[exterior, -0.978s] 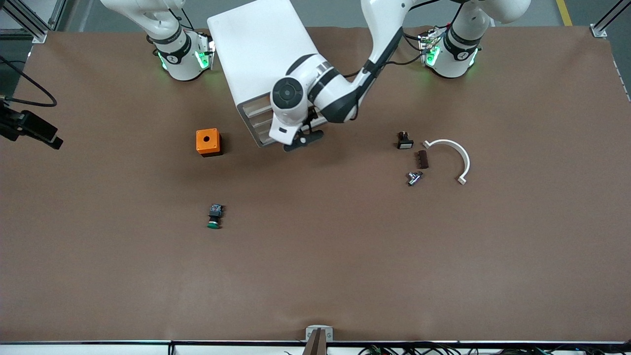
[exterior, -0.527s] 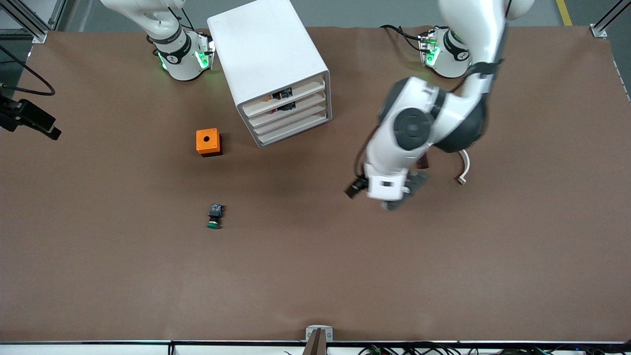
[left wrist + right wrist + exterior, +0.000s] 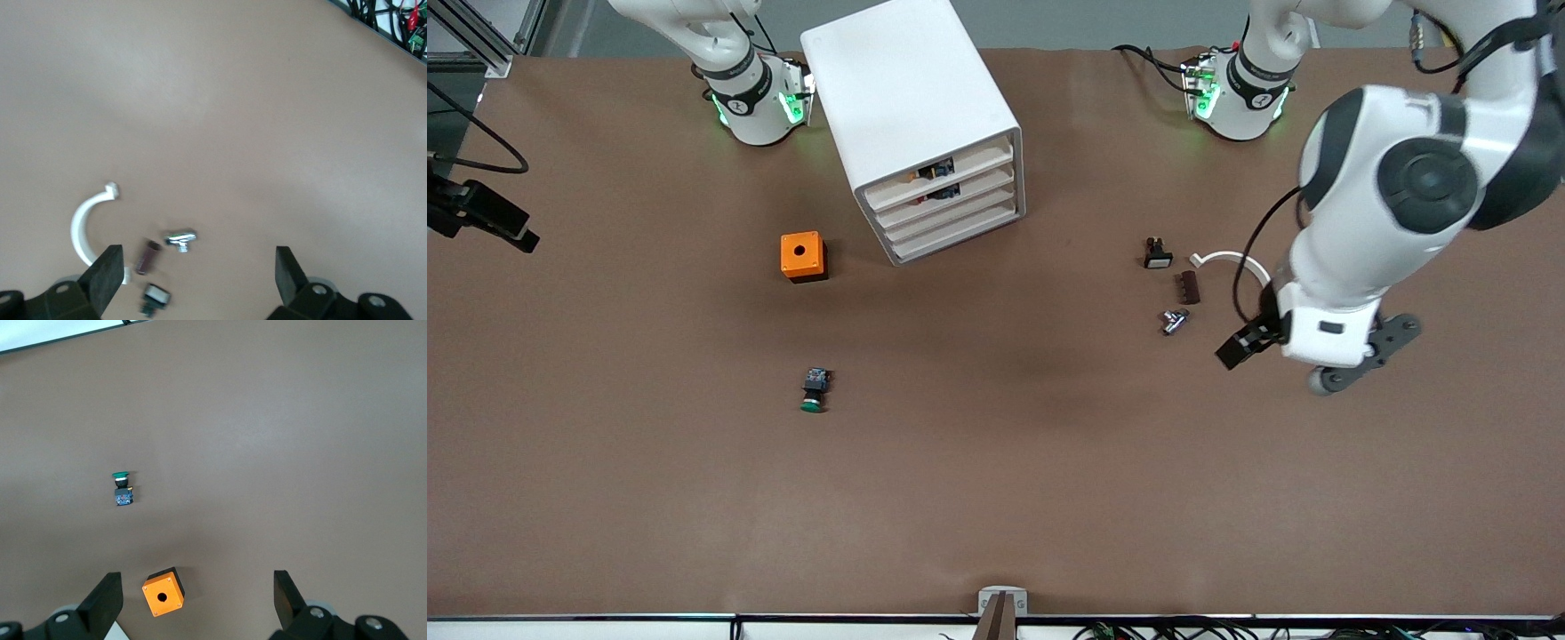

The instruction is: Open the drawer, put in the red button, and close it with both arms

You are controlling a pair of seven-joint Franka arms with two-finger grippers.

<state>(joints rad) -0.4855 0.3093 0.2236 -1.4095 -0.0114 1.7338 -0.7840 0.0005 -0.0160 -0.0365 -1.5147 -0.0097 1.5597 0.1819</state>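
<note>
Left gripper [image 3: 193,277] up in the air over bare table toward the left arm's end, fingers [image 3: 107,275] spread wide, nothing between them, nothing touched; a white curved bracket [image 3: 1238,264], a small brown block [image 3: 1189,287] and a silver fitting [image 3: 1174,320] on the table near it. Right gripper [image 3: 195,599] held high well to the side of the orange box [image 3: 163,592], likewise spread wide and empty, waiting. Well apart from both: white cabinet [image 3: 911,116] with the drawer [image 3: 950,192] pushed in flush. Red button not to be made out anywhere; green-capped button [image 3: 814,389] alone on the table, apart from the orange box.
</note>
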